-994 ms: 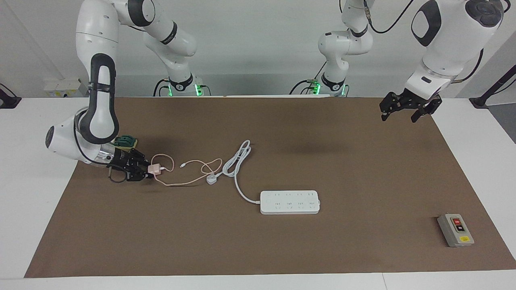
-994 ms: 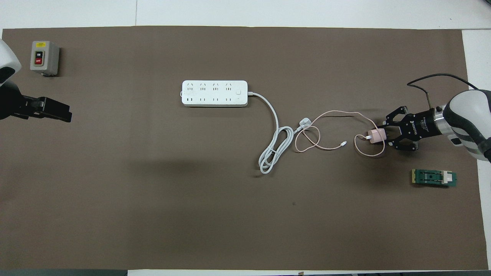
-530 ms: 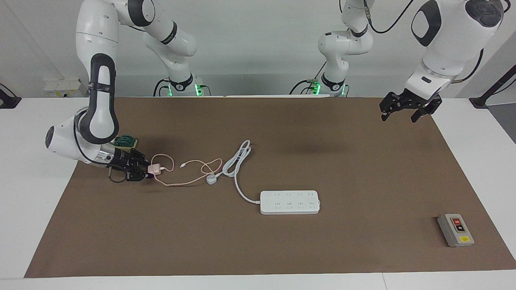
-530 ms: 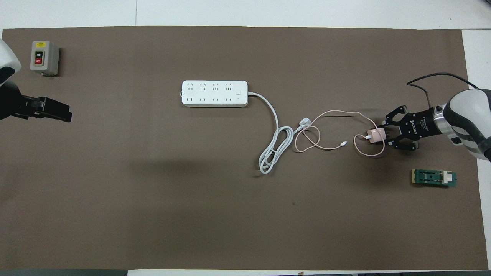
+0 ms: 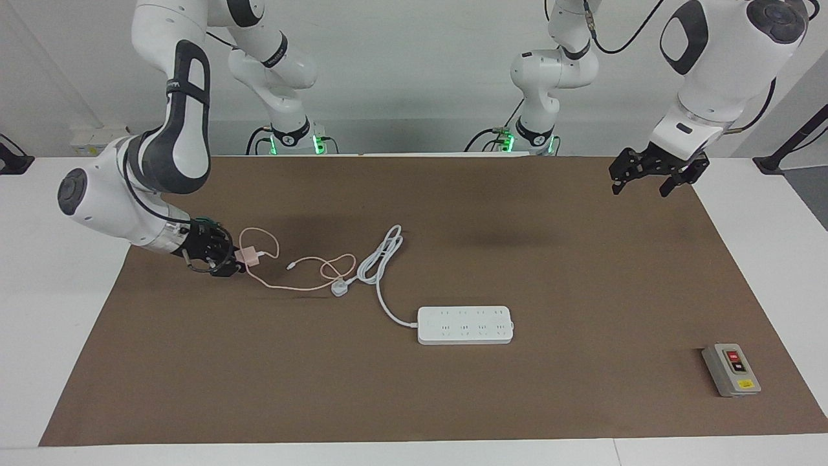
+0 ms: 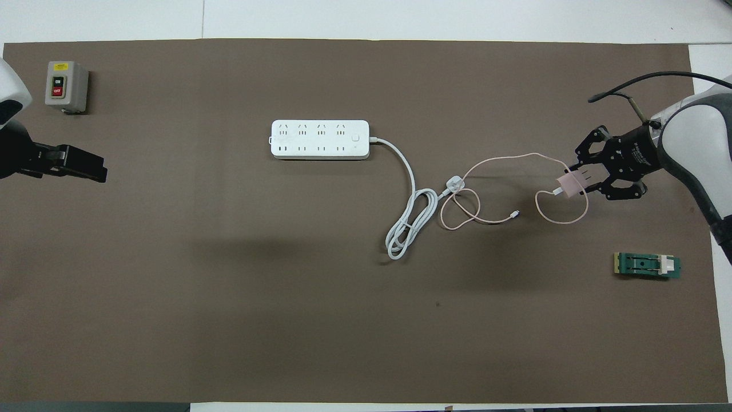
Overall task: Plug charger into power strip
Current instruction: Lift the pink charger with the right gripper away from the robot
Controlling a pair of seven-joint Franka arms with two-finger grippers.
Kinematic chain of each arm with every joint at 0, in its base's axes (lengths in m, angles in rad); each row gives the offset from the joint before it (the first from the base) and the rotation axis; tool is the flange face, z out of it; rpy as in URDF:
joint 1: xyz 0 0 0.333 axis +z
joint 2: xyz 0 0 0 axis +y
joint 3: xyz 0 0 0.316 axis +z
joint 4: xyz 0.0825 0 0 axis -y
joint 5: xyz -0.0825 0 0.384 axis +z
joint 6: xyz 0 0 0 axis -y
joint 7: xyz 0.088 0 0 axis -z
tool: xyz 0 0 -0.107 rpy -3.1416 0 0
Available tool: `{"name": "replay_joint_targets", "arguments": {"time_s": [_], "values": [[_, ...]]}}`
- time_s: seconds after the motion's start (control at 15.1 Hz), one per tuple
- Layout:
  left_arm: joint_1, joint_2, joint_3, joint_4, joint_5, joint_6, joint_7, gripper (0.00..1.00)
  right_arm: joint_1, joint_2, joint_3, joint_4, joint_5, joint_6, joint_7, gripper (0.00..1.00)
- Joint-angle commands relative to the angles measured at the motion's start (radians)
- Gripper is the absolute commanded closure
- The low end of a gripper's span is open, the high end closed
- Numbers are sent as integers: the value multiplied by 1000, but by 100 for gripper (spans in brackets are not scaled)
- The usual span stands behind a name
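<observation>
A two-armed robot works at a table covered by a brown mat [image 5: 453, 401]. Going across the facing view from its left edge, the right gripper [image 5: 234, 259] comes first, at the right arm's end of the table, its black fingers clenched on the small pale pink cube-shaped charger [image 5: 248, 257], which is held well above the mat. The charger's long thin pink cable [image 5: 304, 285] trails in loose loops on the mat toward a white three-pin plug [image 5: 339, 288] and its coiled thick white cord [image 5: 381, 255]. Next, well apart from the charger near the table's middle, lies the long flat white power strip [image 5: 465, 325], sockets facing up. Past it sits a grey box with red and black buttons [image 5: 731, 369]. The left gripper [image 5: 651, 173] waits in the air over the left arm's end of the mat, fingers spread and empty. The step in hand seems to be lifting the charger; the next move likely calls for carrying it to the strip and turning its prongs downward over a socket.
</observation>
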Motion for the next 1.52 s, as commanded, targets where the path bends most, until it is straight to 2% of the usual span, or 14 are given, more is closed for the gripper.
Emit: {"name": "replay_joint_targets", "arguments": {"time_s": [0.0,0.2,0.46,0.99,1.19,1.46], "values": [[7,-14,-2,-15,-14,-11,0,0,22,-15,4,31,-113,-26,0,100],[7,-14,-2,-15,-14,-11,0,0,21,-35,4,46,-129,-63,-2,100],[7,-14,-2,-15,-14,-11,0,0,7,-24,4,115,-122,-143,-4,100],[7,-14,-2,-15,-14,-11,0,0,-4,-20,4,112,-112,-135,-2,100],[2,-13,-2,-10,-13,-11,0,0,-40,-17,-1,99,-14,-137,7,100],[-17,-14,-10,-12,-13,-11,0,0,-99,41,-1,65,95,-100,21,100]]}}
